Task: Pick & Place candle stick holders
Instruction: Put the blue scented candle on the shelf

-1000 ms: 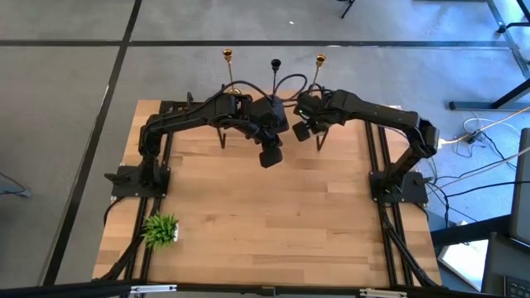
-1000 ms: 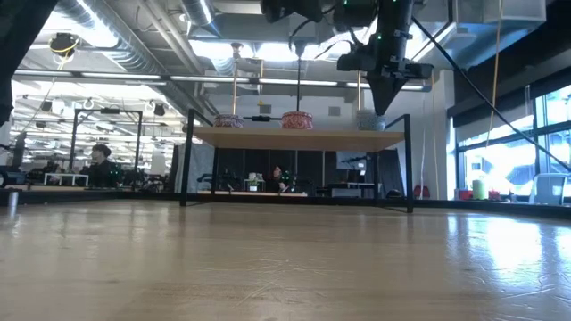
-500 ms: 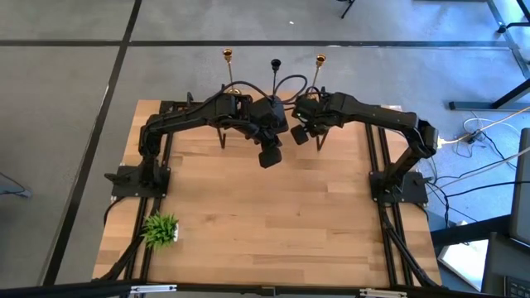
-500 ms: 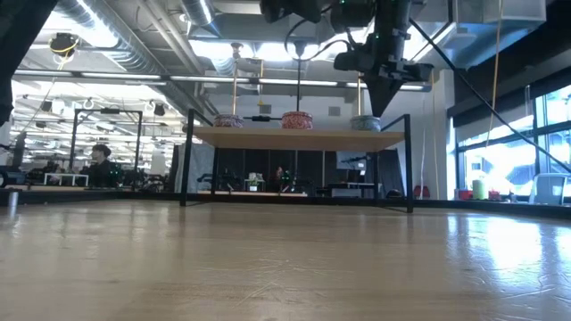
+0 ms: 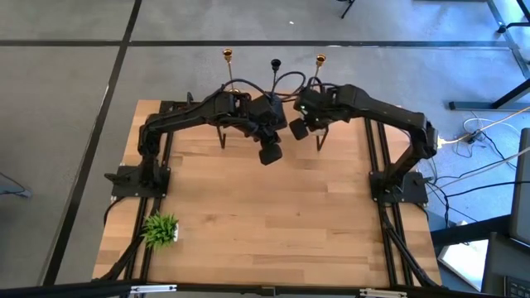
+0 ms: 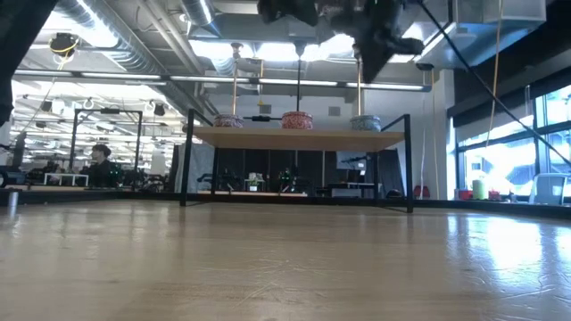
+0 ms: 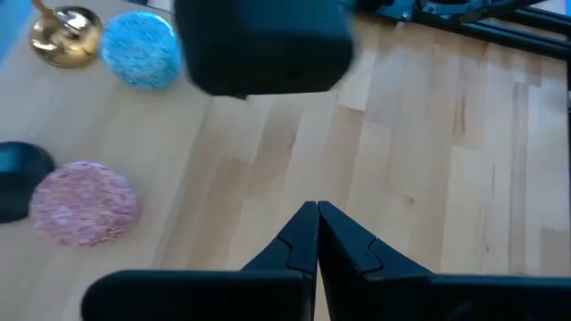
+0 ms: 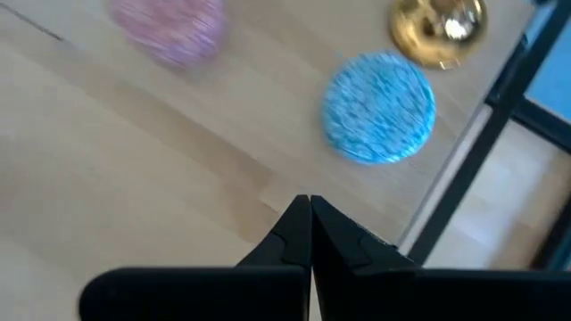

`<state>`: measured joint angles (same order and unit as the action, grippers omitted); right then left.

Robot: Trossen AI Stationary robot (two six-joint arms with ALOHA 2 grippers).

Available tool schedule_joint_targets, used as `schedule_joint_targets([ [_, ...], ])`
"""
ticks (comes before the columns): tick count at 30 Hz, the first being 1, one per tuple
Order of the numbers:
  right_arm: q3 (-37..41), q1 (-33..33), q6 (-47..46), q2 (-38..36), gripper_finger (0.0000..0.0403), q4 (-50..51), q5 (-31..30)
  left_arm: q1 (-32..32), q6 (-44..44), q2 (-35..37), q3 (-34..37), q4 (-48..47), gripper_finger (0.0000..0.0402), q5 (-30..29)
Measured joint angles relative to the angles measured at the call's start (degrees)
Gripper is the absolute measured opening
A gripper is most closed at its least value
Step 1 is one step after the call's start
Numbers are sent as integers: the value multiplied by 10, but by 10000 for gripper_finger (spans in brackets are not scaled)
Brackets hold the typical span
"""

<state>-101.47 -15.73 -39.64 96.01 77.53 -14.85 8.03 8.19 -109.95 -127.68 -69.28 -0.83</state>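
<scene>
Watching the right gripper [image 5: 298, 129] now: swung a touch toward the middle of the far edge within the last second, and climbed in the low view almost out of the top. Pinched fully together, fingertips meeting on nothing. Same for the left gripper [image 5: 269, 154]: clenched empty, hanging over the far half of the table [image 5: 248, 215], no shift to report.

Looking past them to the candle stick holders, all three upright in a row on the raised shelf [image 6: 294, 136] at the far edge: one gold holder [image 5: 227, 56], the black holder [image 5: 276, 63] between, the other gold holder [image 5: 320, 60]. Seen from the right wrist: a gold base [image 8: 439, 31] just beside a blue round pad [image 8: 379, 96], with a pink pad [image 8: 169, 27] farther along.

Reading that lift and sideways drift as an approach only, judging by the gap and the closed fingers. No holder gripped, none placed yet. Needing spread fingers before any stem can be taken — and care, with tall thin stems likely to topple at a nudge.
</scene>
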Motion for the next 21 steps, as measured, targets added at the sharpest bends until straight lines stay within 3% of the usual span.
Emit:
schedule_joint_targets([
  [9, -92, 56, 0, -1, 0, 3, -2, 20, 0, 51, 0, 0, 1, -61],
  [14, -84, 70, 2, 1, 0, 14, -43, 33, -11, 77, 1, 5, 2, -57],
  [21, -29, 39, 6, 18, 0, -20, -44, 41, 1, 85, 2, -1, 2, -58],
])
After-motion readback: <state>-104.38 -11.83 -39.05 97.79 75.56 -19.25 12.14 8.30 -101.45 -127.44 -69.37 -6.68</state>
